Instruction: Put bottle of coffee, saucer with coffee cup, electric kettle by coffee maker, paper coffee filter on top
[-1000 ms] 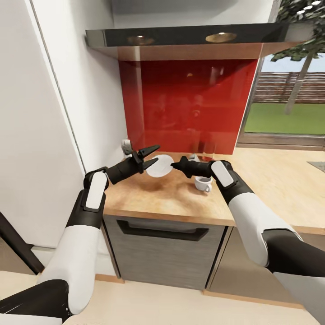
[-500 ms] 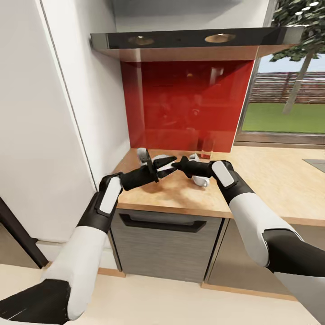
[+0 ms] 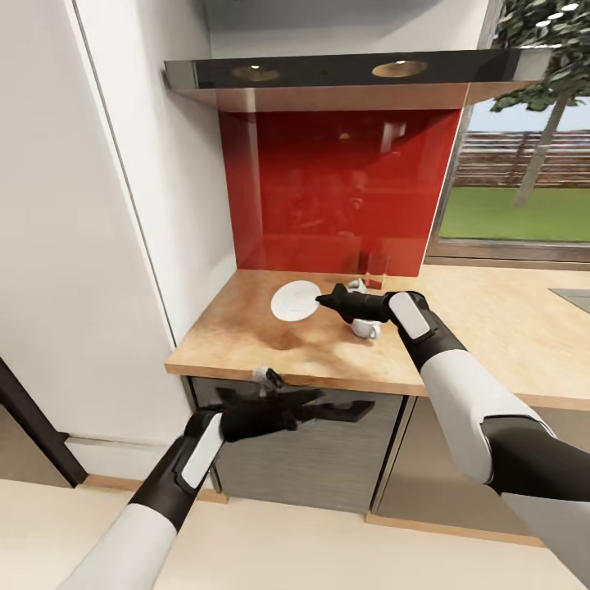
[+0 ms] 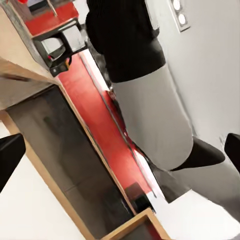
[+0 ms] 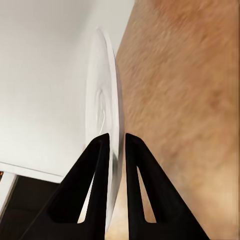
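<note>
Head view: the right gripper (image 3: 321, 301) holds the saucer (image 3: 295, 301) by its rim, above the wooden countertop (image 3: 246, 336), in front of the red backsplash (image 3: 336, 188). The coffee cup (image 3: 366, 328) stands on the countertop just beside and beneath the right forearm. The left gripper (image 3: 315, 399) hangs below the counter edge, in front of the dark drawer front (image 3: 295, 467), well apart from the saucer.

Right wrist view: both fingers (image 5: 97, 185) are clamped on the saucer (image 5: 102, 125) rim, one on each face, with the plate seen edge-on. In the left wrist view the fingertips sit at the frame edges with a wide gap between them — this pincer is spread apart and carries nothing.

Step in hand, as judged: setting the saucer down on the countertop. The coffee maker is not identifiable in these views, so the target spot cannot be confirmed.

Procedure for a clean placement:
- Level the saucer before lowering; an edge-first contact may let it roll or tip.
- Lower until the base rests flat, then release — do not drop.
- Keep the forearm clear of the coffee cup during descent and retreat.
- Leave bare counter beside the saucer for the kettle and the bottle.
</note>
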